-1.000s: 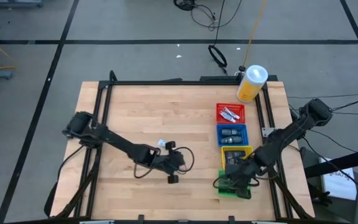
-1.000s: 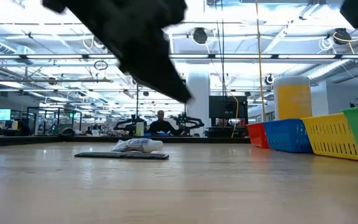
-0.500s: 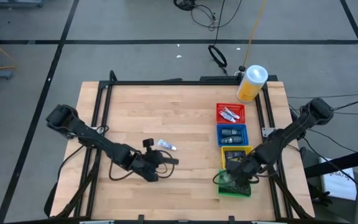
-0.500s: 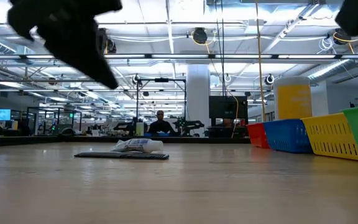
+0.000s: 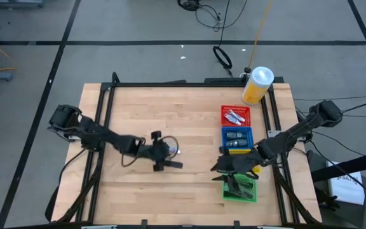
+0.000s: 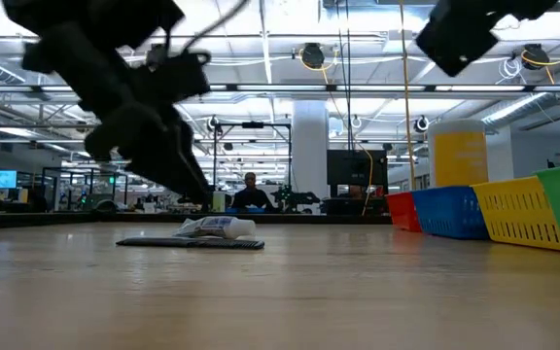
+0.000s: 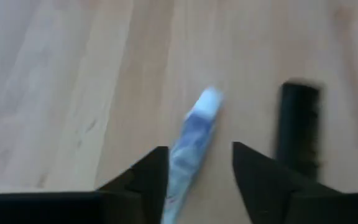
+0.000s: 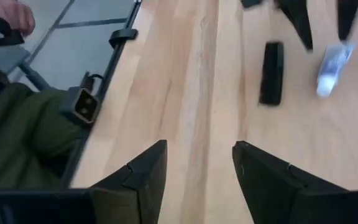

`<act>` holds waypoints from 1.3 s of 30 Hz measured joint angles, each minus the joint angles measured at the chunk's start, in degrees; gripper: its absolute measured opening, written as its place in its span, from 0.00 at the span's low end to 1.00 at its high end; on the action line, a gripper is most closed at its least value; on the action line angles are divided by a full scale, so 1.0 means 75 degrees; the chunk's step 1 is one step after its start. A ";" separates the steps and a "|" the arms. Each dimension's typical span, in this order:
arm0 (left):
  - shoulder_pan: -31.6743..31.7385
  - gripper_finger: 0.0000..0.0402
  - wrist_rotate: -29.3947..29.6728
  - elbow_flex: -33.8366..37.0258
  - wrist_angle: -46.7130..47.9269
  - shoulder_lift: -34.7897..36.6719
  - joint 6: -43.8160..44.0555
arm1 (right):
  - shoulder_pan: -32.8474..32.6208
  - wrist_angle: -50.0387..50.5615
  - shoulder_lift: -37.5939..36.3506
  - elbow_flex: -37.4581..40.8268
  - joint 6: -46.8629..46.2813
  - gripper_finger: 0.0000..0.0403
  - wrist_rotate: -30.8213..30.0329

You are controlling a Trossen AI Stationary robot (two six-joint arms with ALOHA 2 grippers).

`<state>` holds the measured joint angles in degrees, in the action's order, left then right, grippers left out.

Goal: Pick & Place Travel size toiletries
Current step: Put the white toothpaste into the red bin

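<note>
A white-and-blue tube (image 7: 194, 134) lies on the wooden table (image 5: 145, 114) with a flat black toiletry (image 7: 298, 127) beside it. My left gripper (image 7: 197, 180) hangs open just above the tube, one finger on either side of its near end; in the low view it (image 6: 188, 185) is clear of the table. My right gripper (image 5: 218, 168) is open and empty, raised over the table left of the yellow basket (image 5: 250, 154). From the right wrist, the black toiletry (image 8: 272, 81) and the tube (image 8: 331, 68) lie farther off.
At the right stand a red basket (image 5: 236, 116), a blue basket (image 5: 237, 136), the yellow one and a green basket (image 5: 240, 189), each holding small items. A yellow canister (image 5: 257, 85) stands at the far right corner. A person's sleeve (image 8: 17, 137) shows beyond the table's edge.
My left gripper has swung toward the table's left and near side, then come back and down over the white-and-blue tube. My right gripper has risen out of the green basket and moved toward the table's left. The tube and the black toiletry have stayed put.
</note>
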<state>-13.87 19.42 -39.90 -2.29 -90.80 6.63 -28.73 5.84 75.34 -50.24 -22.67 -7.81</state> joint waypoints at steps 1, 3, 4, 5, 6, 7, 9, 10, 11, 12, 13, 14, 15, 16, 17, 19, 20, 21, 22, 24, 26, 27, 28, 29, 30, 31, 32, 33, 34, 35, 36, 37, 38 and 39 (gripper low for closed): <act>0.0213 0.47 -0.0232 0.0000 0.0127 -0.0024 -0.0134 | 0.0064 -0.0134 0.0099 0.0000 0.0209 0.43 -0.0004; 0.0619 0.54 -0.0620 0.0000 0.0374 -0.0087 -0.0510 | 0.0208 -0.0452 0.0345 0.0000 0.0456 0.43 0.0000; 0.0782 0.57 -0.0768 0.0000 0.0471 -0.0125 -0.0724 | 0.0276 -0.0617 0.0480 0.0000 0.0539 0.43 0.0009; 0.0934 0.59 -0.0969 0.0000 0.0482 -0.0182 -0.0957 | 0.0335 -0.0716 0.0592 0.0000 0.0591 0.44 0.0027; 0.1058 0.59 -0.1203 0.0000 0.0436 -0.0248 -0.1180 | 0.0375 -0.0768 0.0701 0.0000 0.0644 0.44 0.0028; 0.1172 0.59 -0.1456 0.0000 0.0431 -0.0290 -0.1406 | 0.0411 -0.0869 0.0809 0.0000 0.0707 0.45 0.0033; 0.1341 0.57 -0.1837 0.0000 0.0297 -0.0434 -0.1704 | 0.0463 -0.0964 0.0986 0.0000 0.0816 0.45 0.0048; 0.1397 0.55 -0.1966 0.0000 0.0250 -0.0496 -0.1806 | 0.0466 -0.0922 0.1054 0.0001 0.0872 0.46 0.0049; 0.1439 0.53 -0.2061 0.0000 0.0246 -0.0551 -0.1848 | 0.0459 -0.0930 0.1130 0.0006 0.0918 0.46 0.0054; 0.1472 0.50 -0.2116 -0.0006 0.0220 -0.0600 -0.1881 | 0.0454 -0.0971 0.1203 0.0006 0.0933 0.46 0.0048; 0.1495 0.48 -0.2152 -0.0009 0.0197 -0.0649 -0.1891 | 0.0451 -0.1003 0.1273 0.0003 0.0959 0.46 0.0043; 0.1507 0.44 -0.2177 -0.0019 0.0179 -0.0699 -0.1894 | 0.0451 -0.1004 0.1341 0.0003 0.0978 0.46 0.0041; 0.1510 0.41 -0.2191 -0.0026 0.0163 -0.0719 -0.1889 | 0.0451 -0.1015 0.1429 0.0006 0.0981 0.46 0.0040; 0.1510 0.38 -0.2194 -0.0023 0.0136 -0.0727 -0.1871 | 0.0451 -0.1059 0.1521 0.0003 0.0983 0.46 0.0013; 0.1510 0.34 -0.2189 -0.0023 0.0105 -0.0731 -0.1871 | 0.0464 -0.1066 0.1615 0.0003 0.0990 0.45 -0.0079; 0.1512 0.26 -0.2174 -0.0015 -0.0067 -0.0743 -0.1815 | 0.0506 -0.1057 0.1798 0.0003 0.1068 0.45 -0.0575; 0.1512 0.23 -0.2175 -0.0007 -0.0200 -0.0751 -0.1759 | 0.0529 -0.1096 0.1897 0.0003 0.1127 0.45 -0.0974; 0.1512 0.19 -0.2209 -0.0005 -0.0360 -0.0760 -0.1679 | 0.0565 -0.1162 0.2008 0.0003 0.1146 0.45 -0.1395; 0.1509 0.16 -0.2296 0.0001 -0.0539 -0.0774 -0.1606 | 0.0600 -0.1262 0.2126 0.0003 0.1170 0.46 -0.1804; 0.1474 0.10 -0.2415 0.0009 -0.0888 -0.0776 -0.1499 | 0.0714 -0.1555 0.2337 0.0003 0.1341 0.48 -0.2356; 0.1429 0.06 -0.2480 0.0006 -0.1248 -0.0770 -0.1322 | 0.0907 -0.1980 0.2538 0.0003 0.1630 0.51 -0.2362; 0.1403 0.04 -0.2555 0.0006 -0.1401 -0.0770 -0.1255 | 0.1011 -0.2256 0.2650 0.0003 0.1748 0.53 -0.2356; 0.1374 0.03 -0.2619 0.0006 -0.1564 -0.0770 -0.1209 | 0.1128 -0.2485 0.2757 0.0003 0.1878 0.55 -0.2354; 0.1331 0.03 -0.2703 0.0006 -0.1746 -0.0770 -0.1185 | 0.1247 -0.2702 0.2849 0.0003 0.2060 0.58 -0.2341; 0.1299 0.03 -0.2783 0.0005 -0.1900 -0.0767 -0.1180 | 0.1357 -0.2899 0.2923 0.0003 0.2257 0.60 -0.2343; 0.1264 0.03 -0.2813 0.0000 -0.1981 -0.0762 -0.1179 | 0.1473 -0.3094 0.2985 0.0003 0.2418 0.62 -0.2344; 0.1223 0.04 -0.2818 0.0000 -0.2035 -0.0759 -0.1153 | 0.1595 -0.3288 0.3050 0.0003 0.2569 0.64 -0.2332; 0.1197 0.05 -0.2815 0.0000 -0.2089 -0.0761 -0.1118 | 0.1711 -0.3405 0.3097 0.0000 0.2730 0.66 -0.2274; 0.1171 0.05 -0.2813 0.0000 -0.2160 -0.0762 -0.1047 | 0.1831 -0.3471 0.3132 0.0000 0.2880 0.68 -0.2070; 0.1138 0.06 -0.2812 0.0000 -0.2260 -0.0762 -0.1016 | 0.1953 -0.3579 0.3189 0.0000 0.2979 0.68 -0.1800; 0.1114 0.07 -0.2814 -0.0003 -0.2341 -0.0760 -0.1011 | 0.2077 -0.3748 0.3255 0.0000 0.3056 0.69 -0.1491; 0.1083 0.07 -0.2810 -0.0009 -0.2388 -0.0759 -0.1016 | 0.2183 -0.3924 0.3328 0.0000 0.3108 0.68 -0.1118; 0.1067 0.07 -0.2808 -0.0009 -0.2401 -0.0759 -0.1020 | 0.2277 -0.4061 0.3391 0.0000 0.3161 0.67 -0.0774; 0.1055 0.08 -0.2801 -0.0009 -0.2405 -0.0759 -0.1017 | 0.2345 -0.4161 0.3442 0.0000 0.3190 0.66 -0.0535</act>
<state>-5.95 -1.58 -39.97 -20.32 -96.49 -0.99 -11.14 -25.37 101.15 -50.24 1.26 -11.82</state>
